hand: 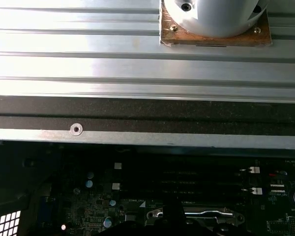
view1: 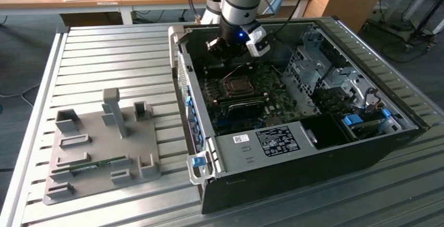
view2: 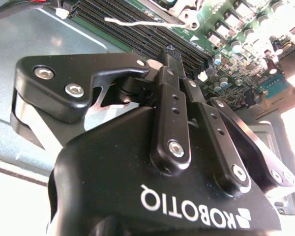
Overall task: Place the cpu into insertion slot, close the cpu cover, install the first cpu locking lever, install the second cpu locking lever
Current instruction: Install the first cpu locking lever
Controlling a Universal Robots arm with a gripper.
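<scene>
Fingers (view2: 168,98) of the gripper (view2: 171,53) are seen pressed together, with nothing visible between them. In the exterior view the gripper (view1: 223,50) is held inside the open computer case (view1: 298,177), above the motherboard (view1: 277,102) and near the socket (view1: 239,85). Whether the chip is seated there under the cover cannot be told.

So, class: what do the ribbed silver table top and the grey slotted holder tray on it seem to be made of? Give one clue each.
Ribbed silver table top: probably bare aluminium, brushed; light streaks along its ridges.
Grey slotted holder tray: likely plastic, matte; even dull grey, no glints, blocky posts.
</scene>
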